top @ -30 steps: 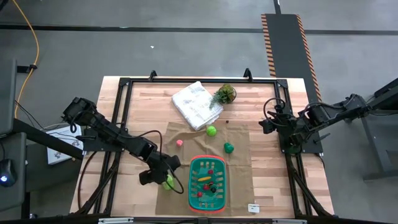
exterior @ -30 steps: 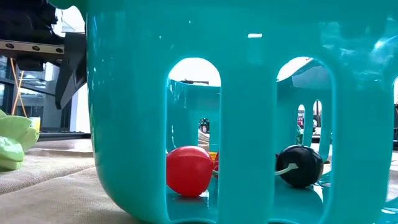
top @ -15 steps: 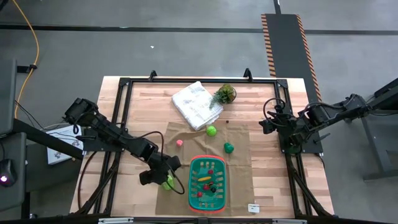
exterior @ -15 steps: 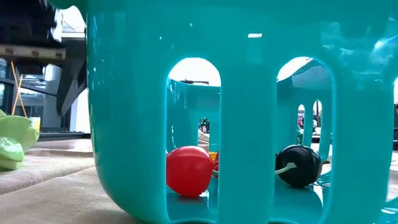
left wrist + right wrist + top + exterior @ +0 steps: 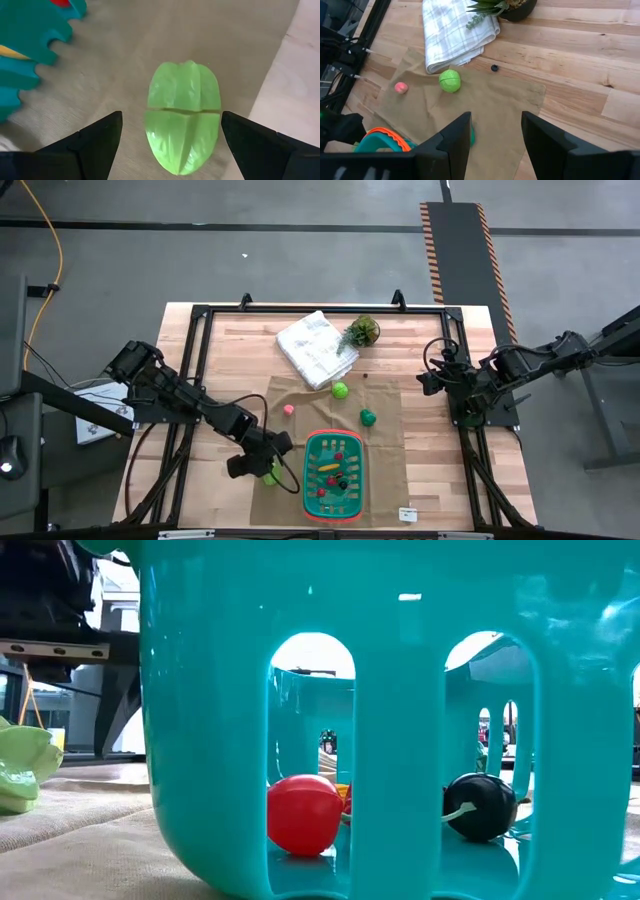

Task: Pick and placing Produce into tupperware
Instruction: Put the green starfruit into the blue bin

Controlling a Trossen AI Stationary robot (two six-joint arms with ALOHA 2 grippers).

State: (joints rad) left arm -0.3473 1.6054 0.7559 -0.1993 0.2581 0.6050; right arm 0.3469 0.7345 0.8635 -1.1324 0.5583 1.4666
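Left gripper (image 5: 262, 470) sits low over the tan cloth mat (image 5: 385, 395), just left of the tupperware (image 5: 308, 470). Fingers spread wide, nothing held; pale green produce piece (image 5: 183, 114) lies on the mat between them, untouched. It's a smooth glossy plastic lobe shape with lengthwise ribs and a seam across the middle, near the mat's edge beside bare wood.

Tupperware: teal-green rectangular basket, orange-red rim, arched slots in its walls, smooth shiny plastic. Inside: red ball (image 5: 304, 814), dark round piece with a pale stem (image 5: 482, 806), a yellow-orange piece (image 5: 329, 467).

Still on the mat beyond the basket: small pink piece (image 5: 288, 409), round green ball (image 5: 340, 390), darker green piece (image 5: 368, 417).

White checked folded cloth (image 5: 315, 348) and potted plant (image 5: 361, 331) sit at the far side of the wooden table (image 5: 420, 340).

Right gripper (image 5: 432, 381) waits at the right table edge, fingers apart, empty.
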